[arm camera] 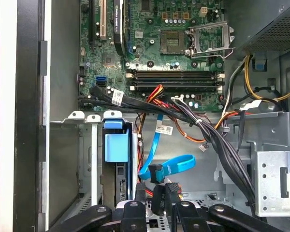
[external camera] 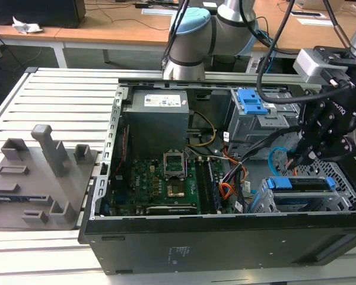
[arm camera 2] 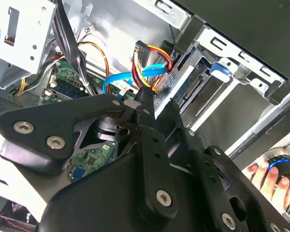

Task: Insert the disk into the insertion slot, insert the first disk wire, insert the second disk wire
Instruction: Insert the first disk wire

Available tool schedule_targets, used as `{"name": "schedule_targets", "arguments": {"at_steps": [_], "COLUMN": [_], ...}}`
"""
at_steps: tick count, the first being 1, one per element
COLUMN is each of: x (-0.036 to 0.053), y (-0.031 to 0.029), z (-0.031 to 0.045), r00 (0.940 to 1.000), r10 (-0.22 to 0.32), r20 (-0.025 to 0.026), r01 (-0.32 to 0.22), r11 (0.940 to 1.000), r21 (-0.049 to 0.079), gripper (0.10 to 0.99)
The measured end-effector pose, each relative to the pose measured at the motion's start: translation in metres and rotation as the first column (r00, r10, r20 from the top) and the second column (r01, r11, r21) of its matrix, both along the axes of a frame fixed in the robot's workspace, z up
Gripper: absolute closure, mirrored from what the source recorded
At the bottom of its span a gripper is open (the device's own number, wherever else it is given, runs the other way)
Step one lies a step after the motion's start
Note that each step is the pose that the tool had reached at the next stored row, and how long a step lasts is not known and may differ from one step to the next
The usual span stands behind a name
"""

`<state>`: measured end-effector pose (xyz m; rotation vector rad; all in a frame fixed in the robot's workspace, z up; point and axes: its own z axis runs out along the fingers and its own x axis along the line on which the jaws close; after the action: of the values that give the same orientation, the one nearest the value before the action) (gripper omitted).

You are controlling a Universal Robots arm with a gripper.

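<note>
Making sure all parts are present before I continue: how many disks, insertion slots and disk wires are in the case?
Disk: 1
Insertion slot: 1
Disk wires: 2 (first disk wire, second disk wire)
Total: 4

White label (external camera: pixel 163 100) — nothing on it readable.

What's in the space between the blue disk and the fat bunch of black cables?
In the first wrist view the second disk wire, a light blue cable, loops across that space between the disk and the black cable bundle.
</note>
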<state>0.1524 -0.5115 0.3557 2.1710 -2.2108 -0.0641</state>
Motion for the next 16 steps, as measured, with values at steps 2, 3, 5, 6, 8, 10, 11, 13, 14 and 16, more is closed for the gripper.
{"name": "schedule_targets", "arguments": {"at_steps": [2, 3, 5, 6, 8, 10, 11, 13, 14, 16], "x": [0.0, 0.0, 0.0, 0.0, 0.0, 0.0, 0.0, 0.0, 0.0, 0.0], "y": [0.0013, 0.0021, 0.0025, 0.0025, 0.0026, 0.0025, 0.0025, 0.0026, 0.0026, 0.0026], "z": [0.0028, 0.0025, 0.0003, -0.0006, -0.002, -0.0023, -0.0023, -0.0023, -0.0023, -0.0024], "r00": [1.0, 1.0, 1.0, 1.0, 1.0, 1.0, 1.0, 1.0, 1.0, 1.0], "r10": [0.0, 0.0, 0.0, 0.0, 0.0, 0.0, 0.0, 0.0, 0.0, 0.0], "r20": [0.0, -0.0002, -0.0013, -0.0016, -0.0017, -0.0017, -0.0017, -0.0017, -0.0016, -0.0017], "r01": [0.0, 0.0, 0.0, 0.0, 0.0, 0.0, 0.0, 0.0, 0.0, 0.0], "r11": [1.0, 1.0, 1.0, 1.0, 1.0, 1.0, 1.0, 1.0, 1.0, 1.0], "r21": [0.0, 0.0, 0.001, 0.0, -0.002, -0.004, -0.004, -0.005, -0.005, -0.006], "gripper": [0.784, 0.784, 0.784, 0.784, 0.784, 0.784, 0.784, 0.867, 0.867, 0.922]}}
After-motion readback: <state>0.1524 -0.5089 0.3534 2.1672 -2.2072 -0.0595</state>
